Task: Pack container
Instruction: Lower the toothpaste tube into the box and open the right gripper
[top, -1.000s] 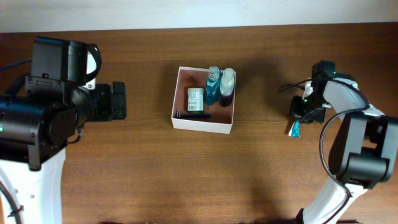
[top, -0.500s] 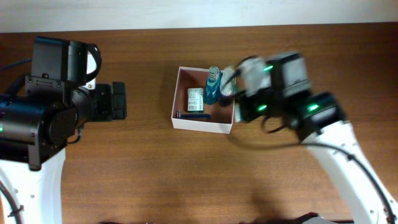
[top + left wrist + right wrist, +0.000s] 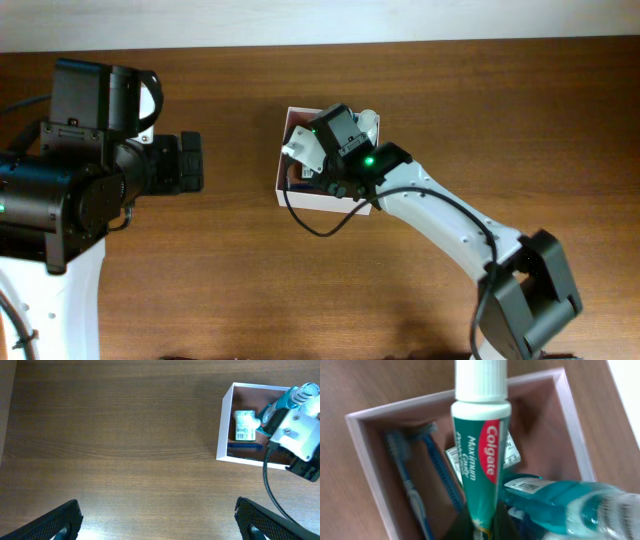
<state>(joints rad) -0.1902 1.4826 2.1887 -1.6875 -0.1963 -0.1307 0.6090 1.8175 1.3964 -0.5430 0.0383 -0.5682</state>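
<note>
The right gripper (image 3: pixel 325 145) hangs over the container (image 3: pixel 283 190), its arm reaching in from 4 o'clock in the overhead view. Its jaws are closed narrowly on the crimped tail of a toothpaste tube (image 3: pixel 482 465). In the right wrist view only dark edges of the jaws show at 6 o'clock, on either side of the tube's end. The tube runs up the frame, with its white cap (image 3: pixel 481 380) at 12 o'clock, and lies over the container's pinkish-brown inside. Whether it touches anything below cannot be told.

At 9 o'clock of the tube a blue toothbrush (image 3: pixel 402 465) lies along the container floor. A small carton (image 3: pixel 509 455) shows partly from behind the tube at 3 o'clock. A teal bottle (image 3: pixel 555 505) lies at 4 o'clock, just beside the tube.

The container sits on the wooden table (image 3: pixel 200 270), a little toward 12 o'clock from the table's centre.

The left gripper (image 3: pixel 190 162) is well apart from the container, at its 9 o'clock. Its fingers (image 3: pixel 55 522) are spread wide, with only bare wood between them, holding and touching nothing.
</note>
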